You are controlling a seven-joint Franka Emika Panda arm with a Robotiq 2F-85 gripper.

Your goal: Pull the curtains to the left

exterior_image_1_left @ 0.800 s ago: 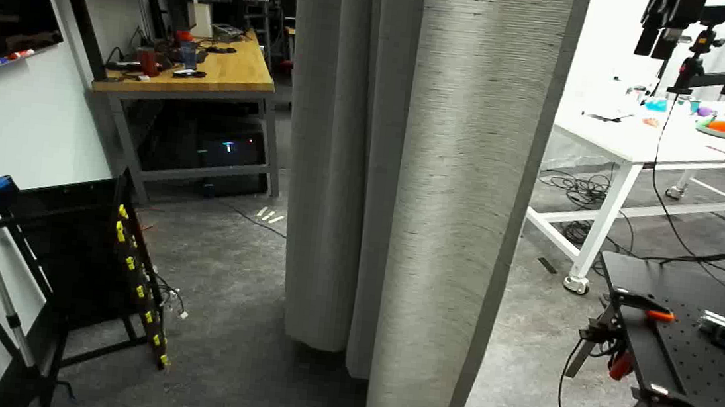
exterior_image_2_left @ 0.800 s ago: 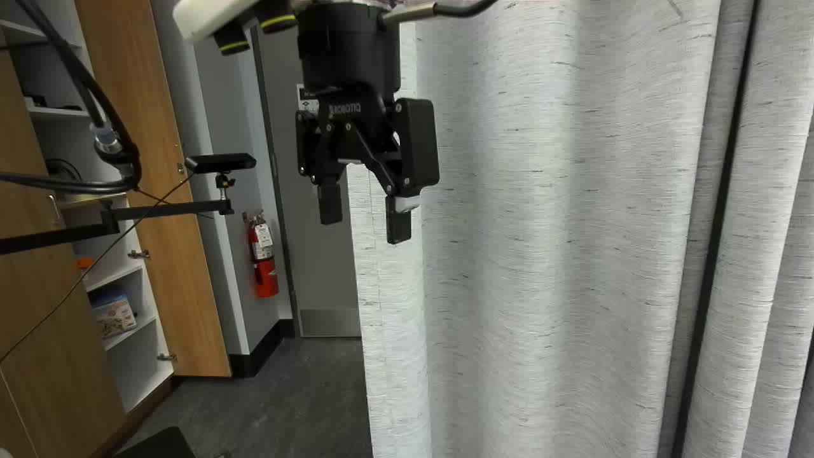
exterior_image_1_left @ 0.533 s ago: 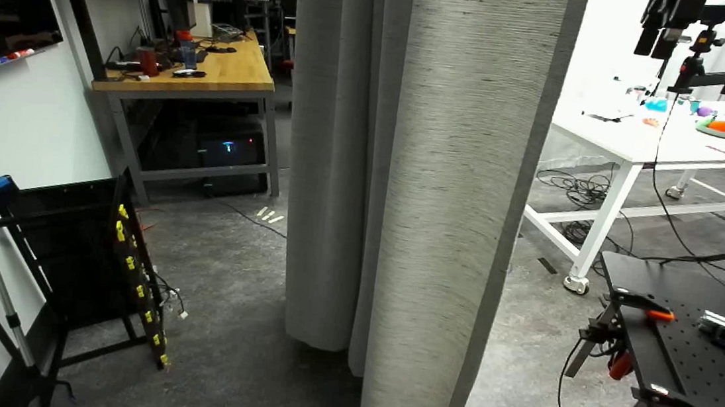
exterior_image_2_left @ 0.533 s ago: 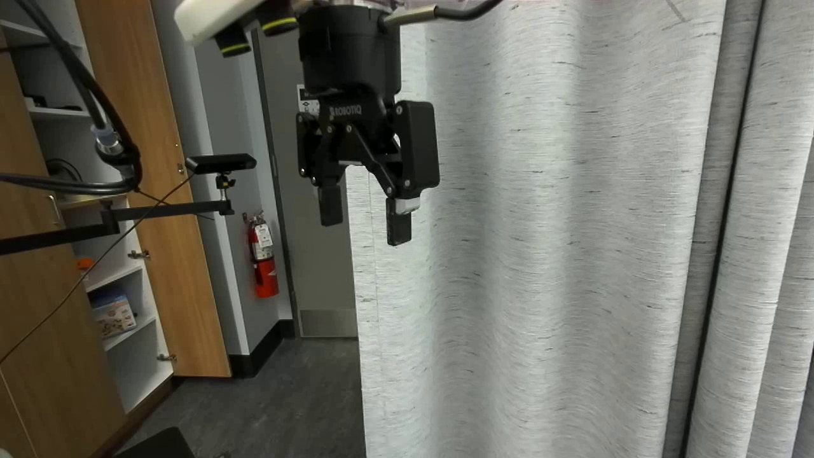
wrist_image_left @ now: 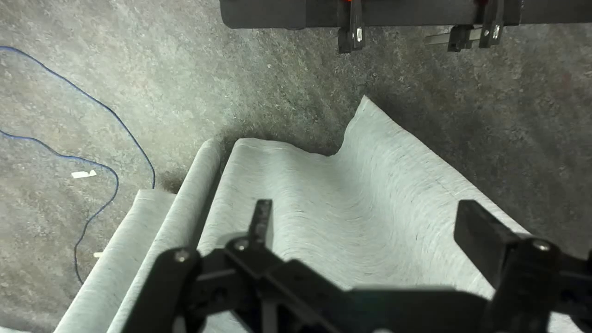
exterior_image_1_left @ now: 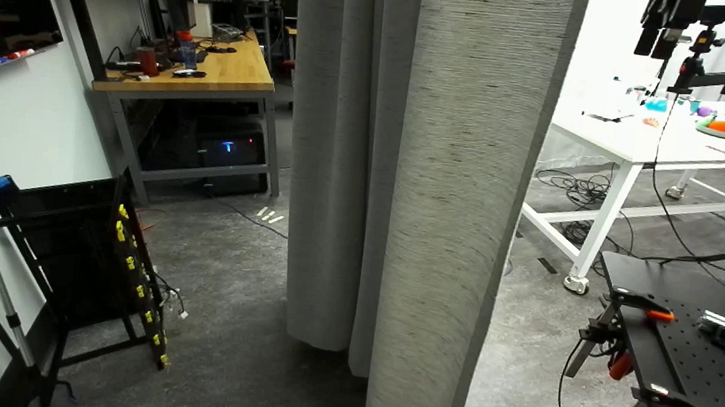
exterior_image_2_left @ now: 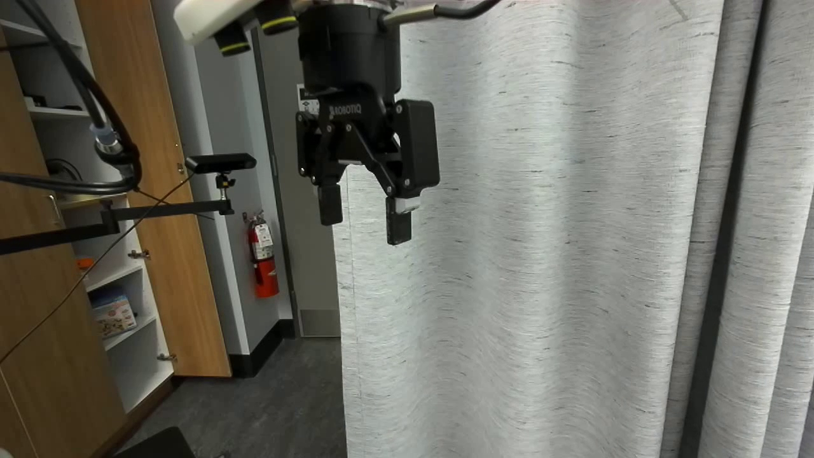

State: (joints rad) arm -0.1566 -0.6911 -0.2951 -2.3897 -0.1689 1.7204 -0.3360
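Curtains (exterior_image_2_left: pixel 572 242) hang behind the claw (exterior_image_2_left: pixel 364 213), 2 fingers (exterior_image_2_left: pixel 399 224) spread, in an exterior view.

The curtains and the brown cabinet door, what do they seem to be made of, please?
The curtains look like matte woven fabric, shown by soft folds and fine horizontal streaks; the fibre is unclear. The cabinet door seems smooth wood, or perhaps laminate, given its even, wood-brown face.
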